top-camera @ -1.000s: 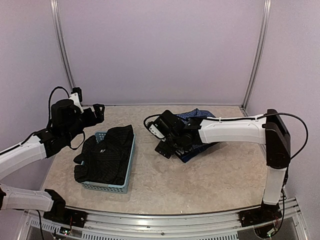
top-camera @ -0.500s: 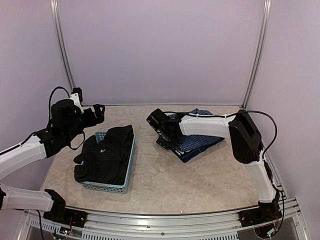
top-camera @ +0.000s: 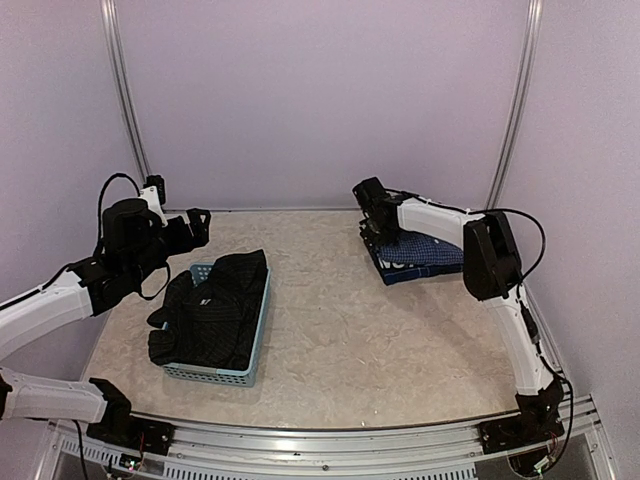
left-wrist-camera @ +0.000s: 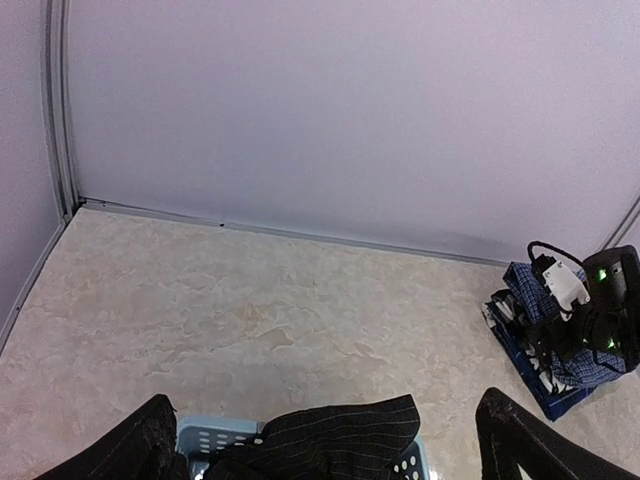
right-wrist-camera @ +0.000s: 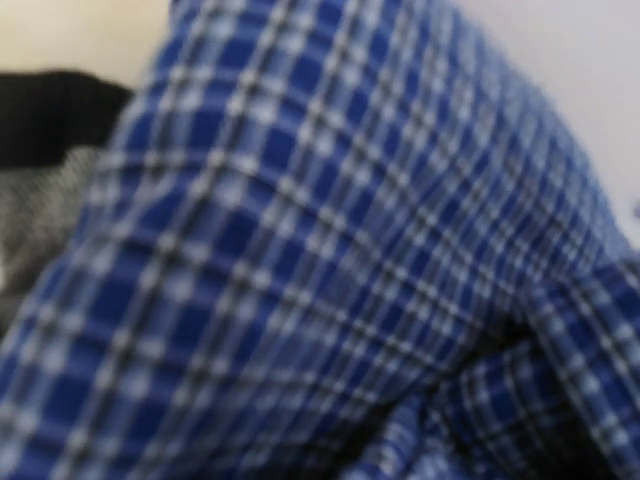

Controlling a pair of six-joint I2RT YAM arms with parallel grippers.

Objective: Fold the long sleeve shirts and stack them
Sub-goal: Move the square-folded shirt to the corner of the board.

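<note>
Left fingers: spread wide, nothing between them, hanging in the air over the far end of the basket, clear of cloth and rim. Pointed out across the counter toward the far wall.

Right fingers: spread as wide as they go, down at the left end of the blue check shirt. Wrist view filled with blurred blue-white check right up against the lens, with a dark patch at the left edge. Can't tell from any view whether cloth is actually pinched. Right arm stretched far out and bent back toward that corner.

Blue check shirt: compact bundle at the far right of the counter, close to the back wall, well apart from the basket. Looks roughly folded, other dark folded clothes showing under it along the near edge.

Black pinstripe shirt: crumpled heap in the light blue basket, left half of the counter. Fills most of the basket, spilling over the left rim and the far end. Not folded, not stacked with the blue one.
</note>
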